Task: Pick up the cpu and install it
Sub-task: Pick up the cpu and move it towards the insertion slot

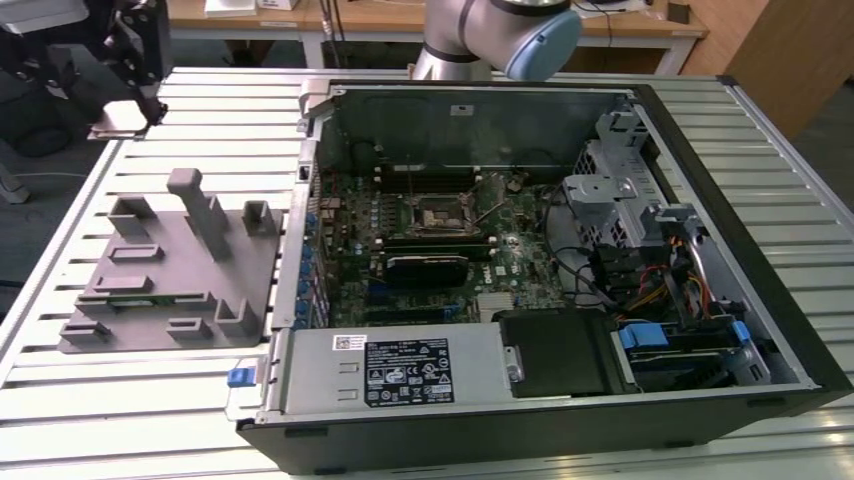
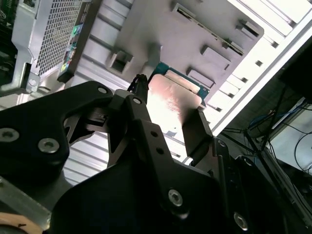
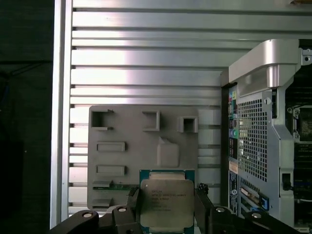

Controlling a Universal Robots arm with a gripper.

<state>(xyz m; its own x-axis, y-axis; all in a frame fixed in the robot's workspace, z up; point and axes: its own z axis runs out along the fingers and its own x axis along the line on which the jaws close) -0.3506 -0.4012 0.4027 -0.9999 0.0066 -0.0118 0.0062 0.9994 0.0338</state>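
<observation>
cpu (image 3: 166,202) clamped in gripper (image 3: 168,194), both wrist views; socket (image 1: 438,213), exterior view.

In the first wrist view, the arm's gripper (image 3: 168,195) points down, its two black fingers (image 3: 201,207) clamped on opposite edges of the cpu (image 3: 166,209).

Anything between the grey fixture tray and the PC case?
No. In the first wrist view a bare strip of slatted table separates fixture tray from PC case. The end effector grips the cpu high above the tray.

The cpu (image 3: 167,204), flat, square, silvery-topped with a green rim, is clamped by opposite edges in the gripper (image 3: 168,214)
</observation>
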